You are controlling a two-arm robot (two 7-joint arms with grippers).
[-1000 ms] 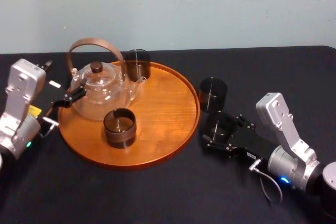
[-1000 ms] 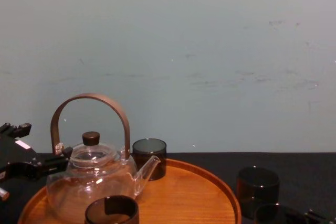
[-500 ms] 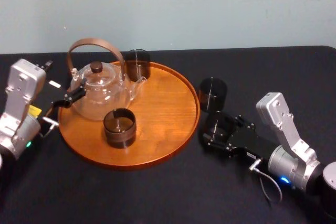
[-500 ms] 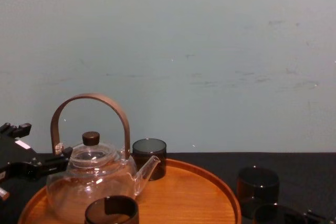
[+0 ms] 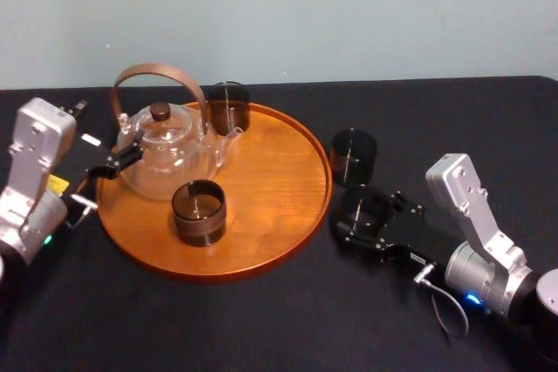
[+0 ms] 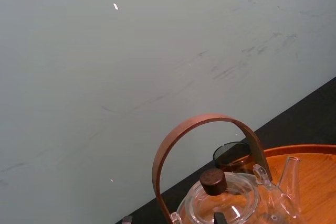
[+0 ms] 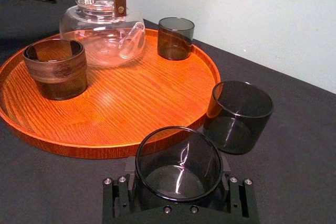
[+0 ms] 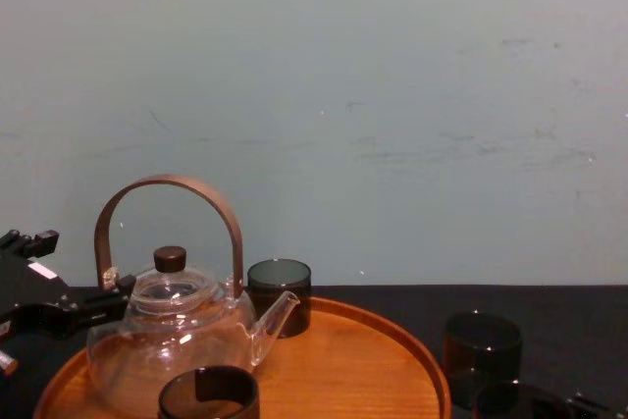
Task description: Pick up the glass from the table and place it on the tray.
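Observation:
A dark smoky glass (image 7: 178,166) stands on the black table (image 5: 261,320) just right of the round wooden tray (image 5: 279,172). My right gripper (image 5: 362,219) is open around it, a finger on each side, low at table level. The same glass (image 5: 364,206) shows at the tray's right rim in the head view. A second dark glass (image 5: 353,156) stands free on the table just behind it. My left gripper (image 5: 118,161) rests at the tray's left edge, beside the teapot.
On the tray stand a clear glass teapot (image 5: 166,150) with a brown hoop handle, a dark glass (image 5: 228,106) at the back, and a brown-banded cup (image 5: 199,211) in front. The tray's right half is bare wood.
My right gripper's fingers have closed in a little around the glass. Nothing else has shifted.

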